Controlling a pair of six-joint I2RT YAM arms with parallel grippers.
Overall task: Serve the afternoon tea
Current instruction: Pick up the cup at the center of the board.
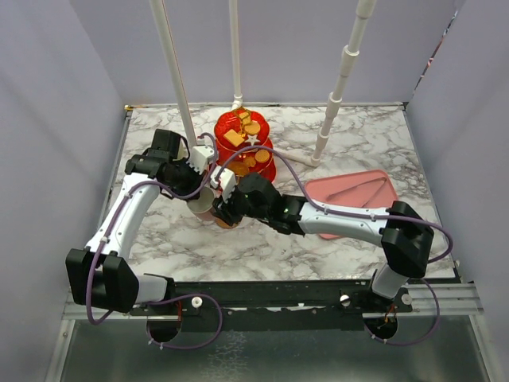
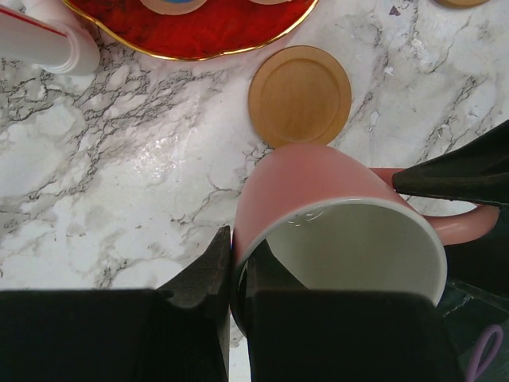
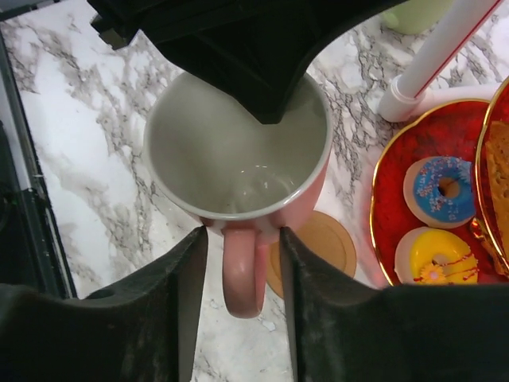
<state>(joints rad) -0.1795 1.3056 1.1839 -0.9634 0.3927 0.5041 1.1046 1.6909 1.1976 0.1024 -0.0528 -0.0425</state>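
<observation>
My left gripper (image 2: 238,255) is shut on the rim of the pink mug (image 2: 318,191), one finger inside and one outside. The empty mug (image 3: 238,159) hangs partly over a brown round coaster (image 3: 326,239), in front of the red three-tier stand (image 1: 242,147). My right gripper (image 3: 242,239) is open and straddles the mug's handle (image 3: 242,270), with a gap on each side. In the top view the mug (image 1: 203,205) sits between the left gripper (image 1: 208,191) and right gripper (image 1: 227,211). A pale green mug (image 3: 417,12) shows at the far edge.
The stand's bottom plate (image 3: 390,207) carries a blue donut (image 3: 440,189) and a yellow one (image 3: 433,256). White pipes (image 1: 176,72) (image 1: 338,87) rise behind and beside the stand. A pink tray (image 1: 354,191) lies to the right. A second coaster (image 2: 461,2) peeks in.
</observation>
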